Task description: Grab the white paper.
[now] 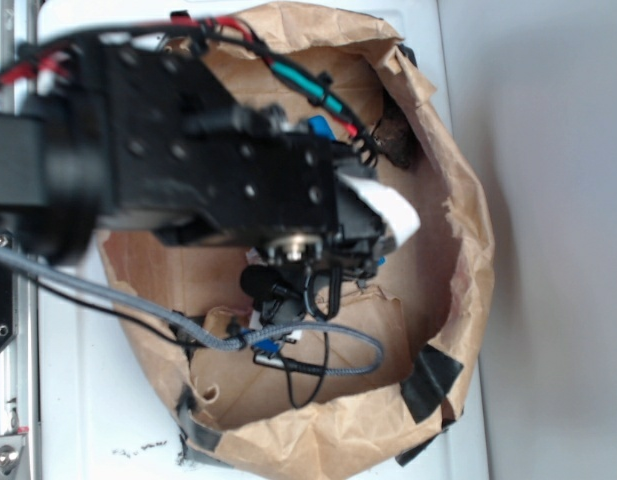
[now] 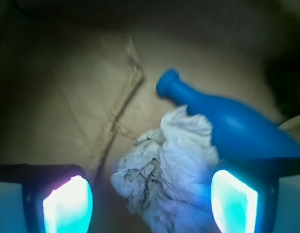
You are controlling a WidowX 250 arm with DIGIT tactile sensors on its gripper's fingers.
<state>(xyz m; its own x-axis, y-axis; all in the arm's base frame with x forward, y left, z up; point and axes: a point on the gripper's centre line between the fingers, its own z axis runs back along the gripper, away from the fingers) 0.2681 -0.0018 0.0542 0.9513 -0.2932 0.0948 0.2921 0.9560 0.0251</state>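
The white paper (image 2: pixel 169 165) is a crumpled, grey-creased wad lying on the brown floor of the paper bag, low in the wrist view. My gripper (image 2: pixel 150 204) is open and straddles it. The right fingertip (image 2: pixel 235 201) sits close against the wad's side, while the left fingertip (image 2: pixel 67 204) stands apart from it with bare floor between. In the exterior view the black arm (image 1: pixel 218 150) reaches down into the bag and hides the wad.
A blue bottle (image 2: pixel 227 119) lies on its side just behind and right of the wad, neck pointing up-left. The brown paper bag's walls (image 1: pixel 458 260) ring the arm. Grey and black cables (image 1: pixel 288 350) hang inside the bag.
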